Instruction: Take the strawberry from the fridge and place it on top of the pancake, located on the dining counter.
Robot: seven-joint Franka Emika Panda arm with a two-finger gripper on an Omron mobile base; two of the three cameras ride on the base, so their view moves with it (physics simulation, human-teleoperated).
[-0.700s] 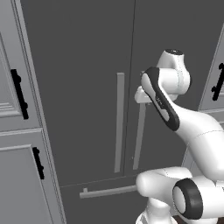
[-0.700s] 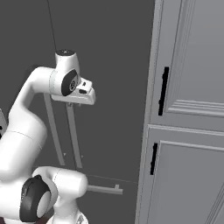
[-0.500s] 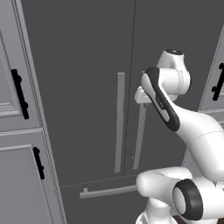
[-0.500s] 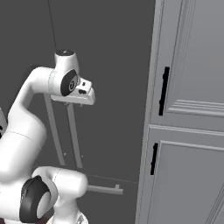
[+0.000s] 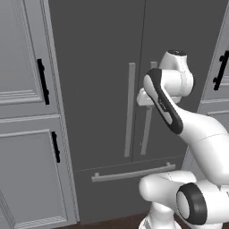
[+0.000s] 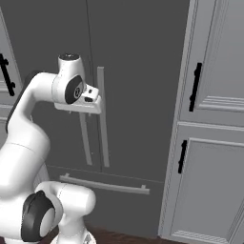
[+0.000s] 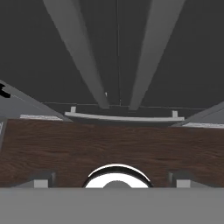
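The dark-grey fridge (image 5: 98, 67) (image 6: 138, 52) stands shut in front of me, its two long bar handles (image 5: 130, 107) (image 6: 101, 119) side by side at the door seam. My gripper (image 5: 144, 99) (image 6: 86, 106) hovers close in front of the handles at about their upper half, pointing down. In the hand view the gripper (image 7: 113, 179) is open, its fingertips (image 7: 41, 179) far apart with nothing between them, and both handles (image 7: 76, 48) run upward. The strawberry is hidden behind the shut doors. The pancake and the dining counter are out of view.
Light-grey panelled cabinets with black handles flank the fridge on the left (image 5: 27, 112) and right (image 6: 214, 119). The bottom drawer's horizontal bar handle (image 5: 134, 172) (image 7: 122, 117) lies below the doors. Dark wood floor (image 7: 109, 144) stretches beneath the hand.
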